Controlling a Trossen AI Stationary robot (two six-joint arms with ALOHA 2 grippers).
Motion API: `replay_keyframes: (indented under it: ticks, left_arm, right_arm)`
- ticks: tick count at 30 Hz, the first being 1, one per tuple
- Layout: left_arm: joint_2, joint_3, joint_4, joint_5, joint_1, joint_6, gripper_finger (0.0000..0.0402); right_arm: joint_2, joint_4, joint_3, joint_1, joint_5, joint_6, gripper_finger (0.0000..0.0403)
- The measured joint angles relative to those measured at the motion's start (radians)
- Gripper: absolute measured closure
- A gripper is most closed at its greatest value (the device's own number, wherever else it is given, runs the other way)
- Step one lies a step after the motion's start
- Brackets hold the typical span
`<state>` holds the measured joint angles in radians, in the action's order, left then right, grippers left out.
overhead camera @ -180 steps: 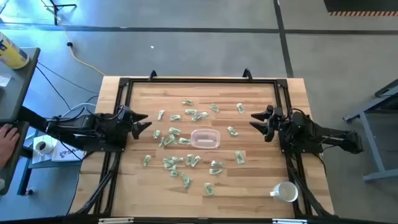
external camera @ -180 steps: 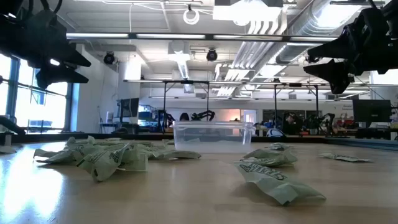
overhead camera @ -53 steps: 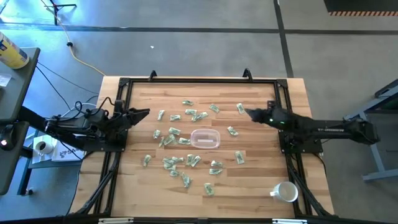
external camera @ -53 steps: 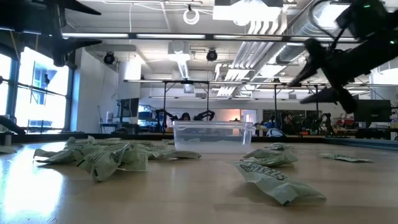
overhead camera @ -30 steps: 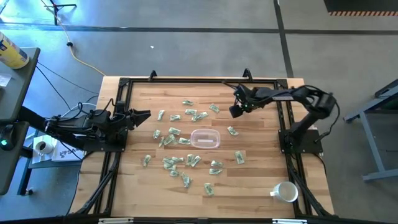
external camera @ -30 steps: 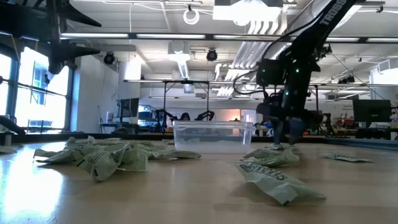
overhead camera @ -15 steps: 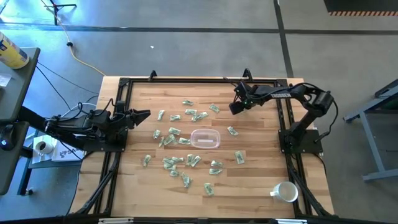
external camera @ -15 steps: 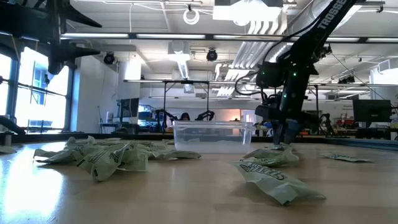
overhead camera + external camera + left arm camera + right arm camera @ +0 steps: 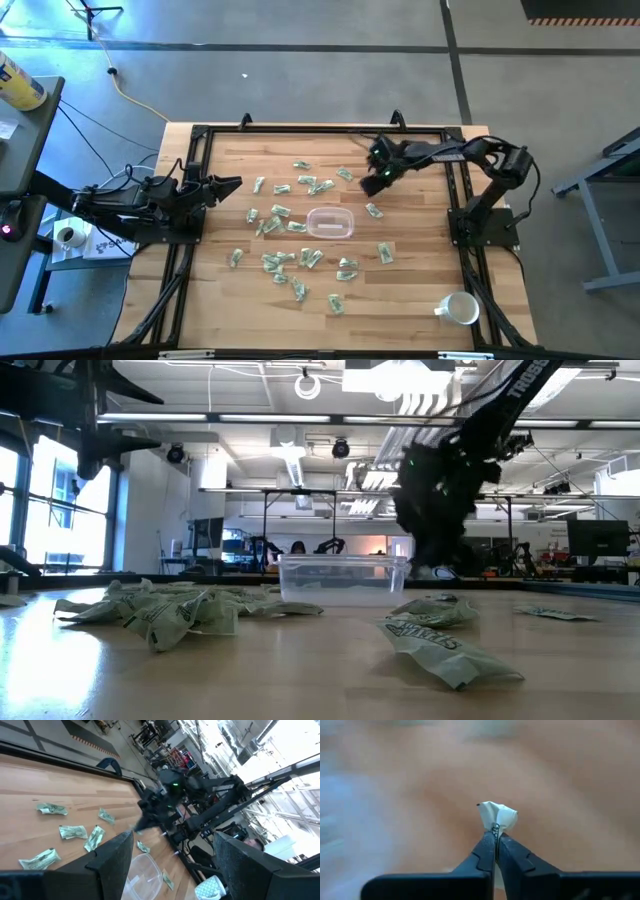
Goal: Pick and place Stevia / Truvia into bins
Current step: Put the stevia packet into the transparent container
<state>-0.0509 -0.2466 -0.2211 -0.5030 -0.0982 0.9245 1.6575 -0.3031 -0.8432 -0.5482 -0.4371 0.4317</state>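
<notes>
Several green and white Stevia packets (image 9: 300, 260) lie flat and scattered on the wooden table around the clear plastic bin (image 9: 329, 222), which stands near the middle. The packets (image 9: 150, 615) and the bin (image 9: 343, 580) also show in the low view. My right gripper (image 9: 364, 187) hovers just beyond the bin's far right corner, shut on one packet (image 9: 498, 815). My left gripper (image 9: 230, 184) waits open above the table's left edge, with nothing between its fingers (image 9: 112, 865). My right gripper pinches a small crumpled part of the packet (image 9: 496, 822) between its two fingertips, only at their free ends. The fingers slant down from the table's right side. The packet sticks out past the tips, lifted clear of the table.
A white mug (image 9: 460, 308) lies at the near right corner. A black frame (image 9: 320, 128) runs along the table's edges. More packets (image 9: 374, 211) lie right of the bin, others (image 9: 310, 184) beyond its far side. A cart with a tape roll (image 9: 68, 236) stands left of the table.
My right gripper has shut on a packet that lay on the table's far right part. It has then risen and swung toward the table's left and near side, toward the bin, carrying the packet off the wood.
</notes>
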Motion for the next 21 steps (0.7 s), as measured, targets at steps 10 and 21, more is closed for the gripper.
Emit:
replay_keyframes:
  ticks: [10,21]
  left_arm:
    - [0.000,0.000,0.000,-0.004,0.000,0.000,0.0092]
    - [0.000,0.000,-0.016,-0.005,0.000,0.001,0.0092]
  right_arm:
    - [0.011,-0.003,-0.200,0.305,-0.107,-0.169,0.0397]
    - [0.104,-0.006,-0.261,0.379,0.209,-0.197,0.0293]
